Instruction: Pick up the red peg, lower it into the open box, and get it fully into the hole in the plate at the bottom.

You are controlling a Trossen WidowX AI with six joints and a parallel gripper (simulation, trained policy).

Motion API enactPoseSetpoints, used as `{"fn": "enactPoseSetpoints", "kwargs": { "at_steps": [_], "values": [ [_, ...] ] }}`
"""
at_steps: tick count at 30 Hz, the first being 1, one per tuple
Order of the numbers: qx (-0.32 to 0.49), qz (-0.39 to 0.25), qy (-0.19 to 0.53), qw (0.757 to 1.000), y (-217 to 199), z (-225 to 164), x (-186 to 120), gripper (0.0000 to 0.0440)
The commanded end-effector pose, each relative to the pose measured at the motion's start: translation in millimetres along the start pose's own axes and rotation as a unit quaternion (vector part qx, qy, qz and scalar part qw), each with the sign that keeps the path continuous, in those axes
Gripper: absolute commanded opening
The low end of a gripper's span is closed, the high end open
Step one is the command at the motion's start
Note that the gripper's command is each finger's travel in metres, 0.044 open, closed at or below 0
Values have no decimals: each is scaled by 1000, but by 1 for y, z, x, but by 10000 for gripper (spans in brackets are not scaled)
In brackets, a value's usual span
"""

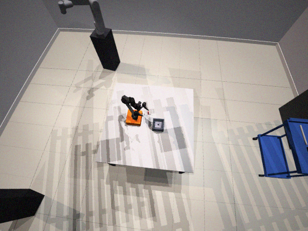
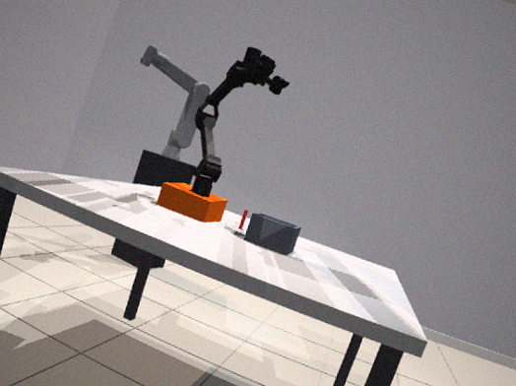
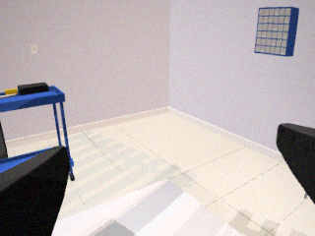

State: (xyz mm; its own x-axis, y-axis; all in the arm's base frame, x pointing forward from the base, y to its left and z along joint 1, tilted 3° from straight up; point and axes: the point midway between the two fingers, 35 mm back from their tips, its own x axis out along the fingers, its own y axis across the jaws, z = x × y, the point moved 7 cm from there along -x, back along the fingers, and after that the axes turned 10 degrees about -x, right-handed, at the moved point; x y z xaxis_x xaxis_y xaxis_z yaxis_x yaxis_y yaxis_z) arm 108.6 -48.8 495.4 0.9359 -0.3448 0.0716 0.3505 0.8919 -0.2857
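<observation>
The red peg (image 1: 148, 112) (image 2: 243, 219) stands upright on the table, between the orange base block and the open box. The dark grey open box (image 1: 158, 130) (image 2: 272, 234) stands close beside it. In the top view a light plate (image 1: 156, 122) with a small dark hole shows at the bottom of the box; the hole has no peg in it. My gripper (image 1: 145, 112) (image 2: 282, 84) (image 3: 174, 146) is open and empty, high above the table and well above the peg. The peg and box are out of the wrist view.
The arm's orange base block (image 1: 130, 121) (image 2: 189, 203) sits on the white table (image 1: 139, 154) (image 2: 188, 238). A grey arm on a black pedestal (image 1: 105, 50) stands on the floor beyond the table. A blue cart (image 1: 273, 156) (image 3: 30, 100) stands away from the table.
</observation>
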Motion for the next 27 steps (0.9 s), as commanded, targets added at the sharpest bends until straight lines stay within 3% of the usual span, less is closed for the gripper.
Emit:
{"fn": "enactPoseSetpoints", "kwargs": {
  "at_steps": [1, 14, 27],
  "values": [
    [43, 25, 43, 998, 7, -17, 13, 440],
    [170, 101, 201, 959, 47, -72, 45, 440],
    [259, 130, 379, 879, 100, -124, 53, 440]
  ]
}}
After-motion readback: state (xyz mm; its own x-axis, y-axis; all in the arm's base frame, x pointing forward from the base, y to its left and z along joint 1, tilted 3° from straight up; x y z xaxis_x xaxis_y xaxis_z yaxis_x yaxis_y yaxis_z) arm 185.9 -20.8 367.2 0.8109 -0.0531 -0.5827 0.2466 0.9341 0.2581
